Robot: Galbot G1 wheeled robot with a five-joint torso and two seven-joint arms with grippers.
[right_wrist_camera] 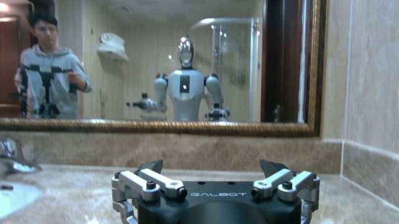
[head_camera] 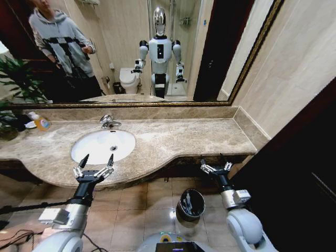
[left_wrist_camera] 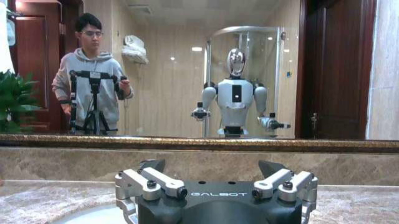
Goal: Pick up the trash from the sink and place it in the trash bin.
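The white oval sink [head_camera: 94, 149] is set in the marble counter, with a chrome faucet [head_camera: 108, 122] behind it. I cannot make out the trash in the basin. My left gripper [head_camera: 97, 161] hovers open and empty over the sink's front rim. In the left wrist view, the left gripper [left_wrist_camera: 212, 168] points at the mirror, with a bit of the sink [left_wrist_camera: 93, 215] below it. My right gripper [head_camera: 214, 161] is open and empty at the counter's front edge on the right. The black trash bin [head_camera: 191, 205] with its shiny rim stands on the floor between my arms. The right wrist view shows the right gripper [right_wrist_camera: 212, 167] and the sink [right_wrist_camera: 12, 196].
An orange-yellow soap bottle [head_camera: 41, 123] and a green plant [head_camera: 13, 84] stand at the counter's far left. A gold-framed mirror [head_camera: 157, 52] runs behind the counter. A beige wall [head_camera: 294, 68] closes the right side. The floor below is tiled.
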